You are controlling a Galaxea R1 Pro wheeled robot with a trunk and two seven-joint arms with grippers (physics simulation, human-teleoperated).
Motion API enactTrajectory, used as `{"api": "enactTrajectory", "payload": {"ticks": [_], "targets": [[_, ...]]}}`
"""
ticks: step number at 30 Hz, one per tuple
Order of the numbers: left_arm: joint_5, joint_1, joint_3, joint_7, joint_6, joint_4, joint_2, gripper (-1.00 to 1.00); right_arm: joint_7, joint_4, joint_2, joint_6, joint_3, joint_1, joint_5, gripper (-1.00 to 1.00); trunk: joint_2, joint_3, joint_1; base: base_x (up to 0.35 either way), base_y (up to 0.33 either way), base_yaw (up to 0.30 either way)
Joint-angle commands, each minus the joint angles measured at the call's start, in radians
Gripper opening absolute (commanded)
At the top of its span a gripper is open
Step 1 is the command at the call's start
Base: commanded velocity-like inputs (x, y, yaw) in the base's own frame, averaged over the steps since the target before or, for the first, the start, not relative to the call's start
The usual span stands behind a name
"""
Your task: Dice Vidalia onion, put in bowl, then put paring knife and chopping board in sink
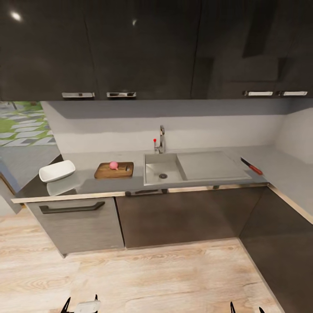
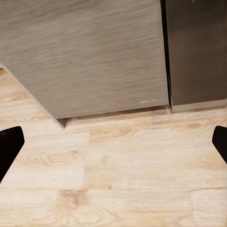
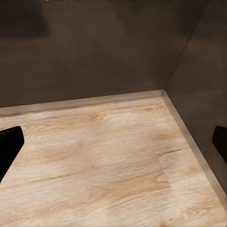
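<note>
we're facing the countertop (image 1: 91,184) | Vidalia onion (image 1: 113,164) sits on chopping board (image 1: 114,170), left of sink (image 1: 163,168) | bowl (image 1: 57,171) at far left end | paring knife (image 1: 251,166) right of drainer | left gripper (image 2: 113,144) and right gripper (image 3: 113,142) both spread wide, holding nothing, low over wood floor (image 1: 165,278)

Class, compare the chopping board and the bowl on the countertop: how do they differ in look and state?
The chopping board is flat brown wood; the bowl is white, with raised sides. The board carries the onion; the bowl looks empty. Both rest on the countertop, left of the sink.
</note>
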Motion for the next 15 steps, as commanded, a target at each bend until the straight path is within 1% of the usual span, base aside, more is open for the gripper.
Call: {"api": "enactTrajectory", "payload": {"ticks": [1, 9, 15], "targets": [[-0.008, -0.002, -0.004, 0.010, -0.003, 0.004, 0.000, 1.00, -0.004, 0.000, -0.001, -0.004, 0.008, -0.001, -0.010, 1.00, -0.002, -0.001, 0.001, 0.000, 0.000, 0.000], [-0.008, -0.002, -0.004, 0.010, -0.003, 0.004, 0.000, 1.00, -0.004, 0.000, -0.001, -0.004, 0.008, -0.001, -0.010, 1.00, -0.002, 0.012, 0.001, 0.000, 0.000, 0.000], [-0.008, -0.002, -0.004, 0.009, -0.003, 0.004, 0.000, 1.00, -0.004, 0.000, -0.002, -0.002, 0.008, -0.001, -0.009, 1.00, -0.002, 0.014, 0.001, 0.000, 0.000, 0.000]]}}
